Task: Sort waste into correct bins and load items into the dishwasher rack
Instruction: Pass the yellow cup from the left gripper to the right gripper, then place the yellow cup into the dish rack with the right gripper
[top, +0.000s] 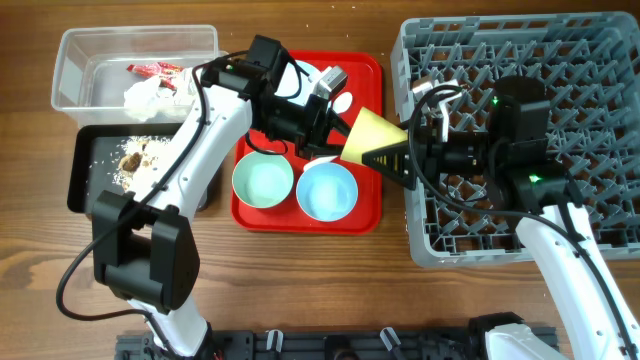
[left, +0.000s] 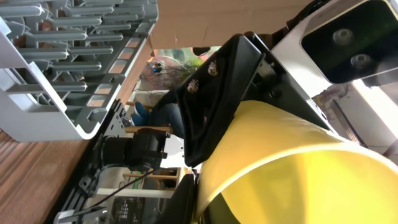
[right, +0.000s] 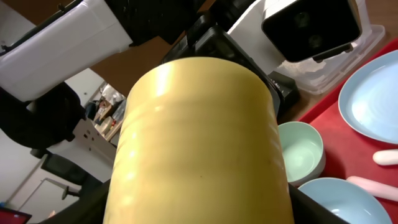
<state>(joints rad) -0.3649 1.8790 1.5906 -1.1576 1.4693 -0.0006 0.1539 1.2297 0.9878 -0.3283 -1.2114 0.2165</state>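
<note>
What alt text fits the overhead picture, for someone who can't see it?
The left pincer and right pincer meet at a yellow cup between a red tray and a grey rack. Two bowls and a plate sit on the tray; a clear tub and black tray at left hold waste.

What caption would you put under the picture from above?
Left gripper and right gripper meet at the yellow cup between red tray and dishwasher rack.

Yellow cup (top: 368, 136) gripped by left jaws, right jaws.
</note>
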